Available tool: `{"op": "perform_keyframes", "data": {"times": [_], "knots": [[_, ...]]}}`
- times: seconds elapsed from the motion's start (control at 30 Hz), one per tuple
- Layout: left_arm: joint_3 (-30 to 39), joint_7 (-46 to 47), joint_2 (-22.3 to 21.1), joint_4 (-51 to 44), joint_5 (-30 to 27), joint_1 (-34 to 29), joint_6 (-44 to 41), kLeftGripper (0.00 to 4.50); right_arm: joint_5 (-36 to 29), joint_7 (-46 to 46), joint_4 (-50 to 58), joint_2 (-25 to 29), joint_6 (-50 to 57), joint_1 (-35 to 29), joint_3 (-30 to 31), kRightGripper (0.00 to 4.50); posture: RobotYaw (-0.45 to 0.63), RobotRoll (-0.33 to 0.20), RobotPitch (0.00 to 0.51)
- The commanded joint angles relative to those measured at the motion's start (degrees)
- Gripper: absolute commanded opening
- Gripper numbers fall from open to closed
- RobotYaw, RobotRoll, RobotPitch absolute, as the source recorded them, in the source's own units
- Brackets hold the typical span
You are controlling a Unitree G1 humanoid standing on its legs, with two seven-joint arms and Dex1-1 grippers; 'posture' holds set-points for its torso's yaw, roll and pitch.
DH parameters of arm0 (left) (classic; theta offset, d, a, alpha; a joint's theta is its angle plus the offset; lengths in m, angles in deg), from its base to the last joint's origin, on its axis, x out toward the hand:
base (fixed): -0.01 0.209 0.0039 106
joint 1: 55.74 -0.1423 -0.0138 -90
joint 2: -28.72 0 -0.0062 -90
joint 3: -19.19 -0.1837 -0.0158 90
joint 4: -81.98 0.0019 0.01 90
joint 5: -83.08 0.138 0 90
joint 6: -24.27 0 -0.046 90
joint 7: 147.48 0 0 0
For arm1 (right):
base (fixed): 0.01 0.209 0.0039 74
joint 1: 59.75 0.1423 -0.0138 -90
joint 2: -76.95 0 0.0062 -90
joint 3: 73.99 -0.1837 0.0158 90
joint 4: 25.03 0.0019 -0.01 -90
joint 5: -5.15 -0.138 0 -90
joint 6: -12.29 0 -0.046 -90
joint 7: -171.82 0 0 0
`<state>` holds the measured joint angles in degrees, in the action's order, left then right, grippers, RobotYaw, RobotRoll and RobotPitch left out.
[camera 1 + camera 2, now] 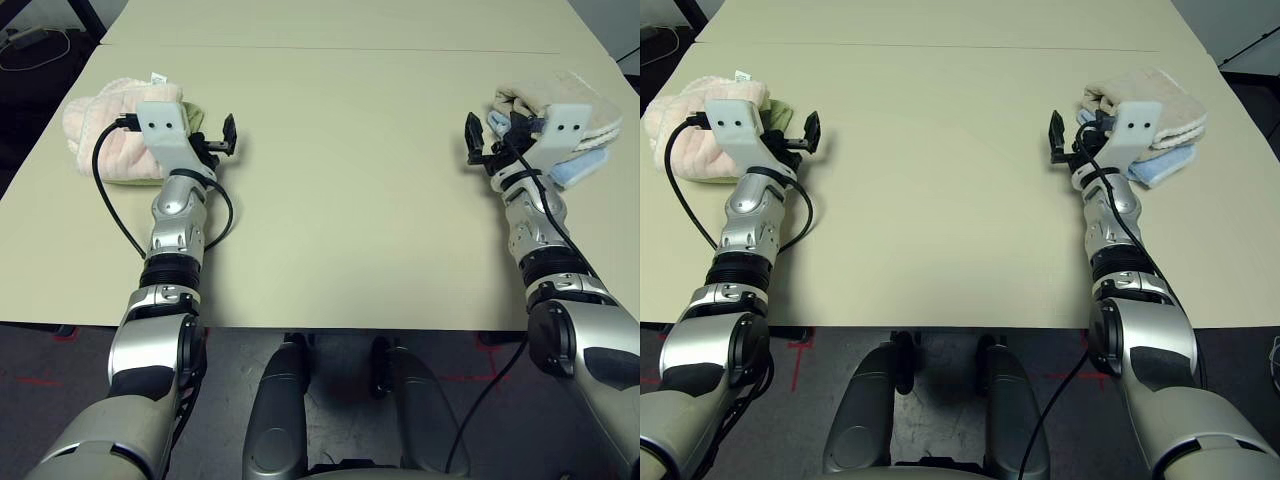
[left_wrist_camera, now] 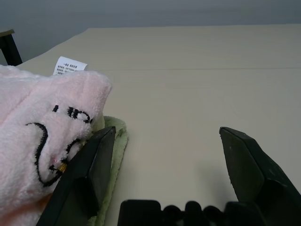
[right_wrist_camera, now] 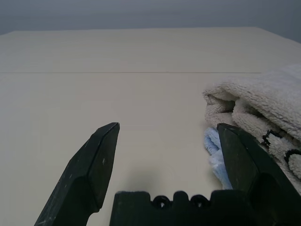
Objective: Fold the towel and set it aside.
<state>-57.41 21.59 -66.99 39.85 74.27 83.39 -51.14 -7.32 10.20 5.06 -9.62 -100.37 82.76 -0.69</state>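
Beige table (image 1: 340, 170), seam line across the far part, dark floor beyond the edges. Four towels counted: pink towel (image 1: 100, 135) stacked on a light green towel (image 1: 780, 115) at the left side; beige towel (image 1: 1150, 105) stacked on a blue towel (image 1: 1165, 165) at the right. Two grippers. Seen from the left wrist: dark embroidered motif and white label (image 2: 69, 66) on the pink towel. Left gripper (image 1: 222, 140) spread wide, empty, raised just beside the pink towel, which lies toward its outer side. Right gripper (image 1: 1068, 140) spread wide, empty, beside the beige stack.
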Motion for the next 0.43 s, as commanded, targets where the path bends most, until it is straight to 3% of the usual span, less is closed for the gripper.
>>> {"op": "perform_keyframes", "data": {"times": [0.03,0.2,0.43], "knots": [[0.3,0.0,-0.2,0.6,0.0,-0.3,-0.4,4.47,0.0,-0.1,-0.7,0.2,0.7,-0.1,-0.2,4.5,0.05,0.0,0.209],[-0.1,0.3,0.0,2.2,0.4,1.5,-0.6,4.47,0.2,0.5,-3.1,0.8,0.9,2.1,-0.2,4.5,0.06,0.0,0.192],[-0.3,-0.6,-0.7,2.2,0.7,2.0,-1.1,4.47,0.2,0.1,-4.4,1.1,0.9,3.8,-0.6,4.5,0.07,0.0,0.216]]}}
